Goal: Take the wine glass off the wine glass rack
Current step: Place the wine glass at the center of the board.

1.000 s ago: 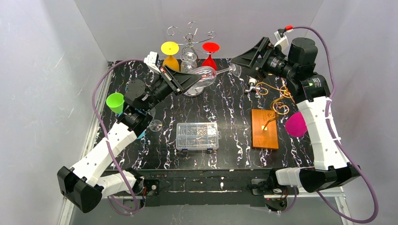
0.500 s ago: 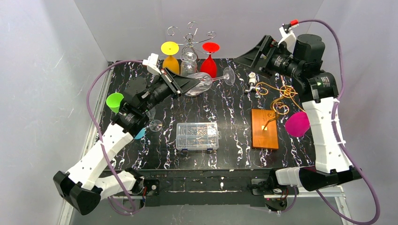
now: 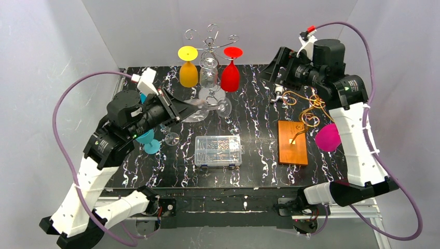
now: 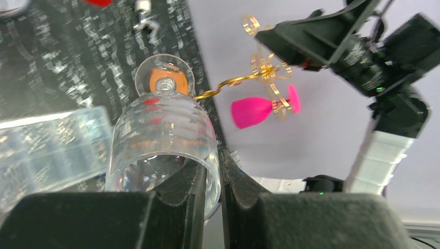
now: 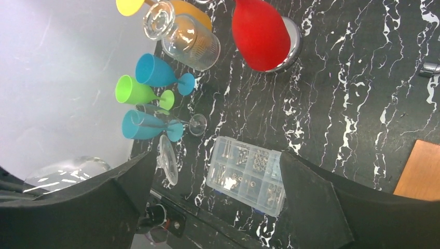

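Wine glass (image 3: pixel 200 110) is off the rack (image 3: pixel 210 39). It is held on its side in the air in front of the rack, bowl toward the left arm, foot toward the right arm. It is well above the desk (image 3: pixel 259 124), not touching it.

Left end effector (image 3: pixel 182 108) is clamped on the wine glass. The left wrist view shows its fingers (image 4: pixel 189 181) pinching the bowl wall at the rim, one on each side of the glass wall.

Right end effector (image 3: pixel 271 71) sits right of the rack, well apart from it. Its fingers are spread wide with nothing between them.

Hanging on the rack foot-up, left to right:
- yellow glass (image 3: pixel 188 70)
- ribbed clear glass (image 3: pixel 208 72)
- red glass (image 3: pixel 231 75)

Rest of the desk, relative to the rack:
- In front: clear plastic box of screws (image 3: pixel 218 150).
- Front-right: wooden board (image 3: pixel 292 141).
- Right: gold wire stand (image 3: pixel 303 106) with a pink glass (image 3: pixel 327 137) on it.
- Front-left: blue glass (image 3: pixel 149 140) and a small clear glass (image 3: pixel 171 137) standing upright; the right wrist view also shows a green glass (image 5: pixel 136 92) there.
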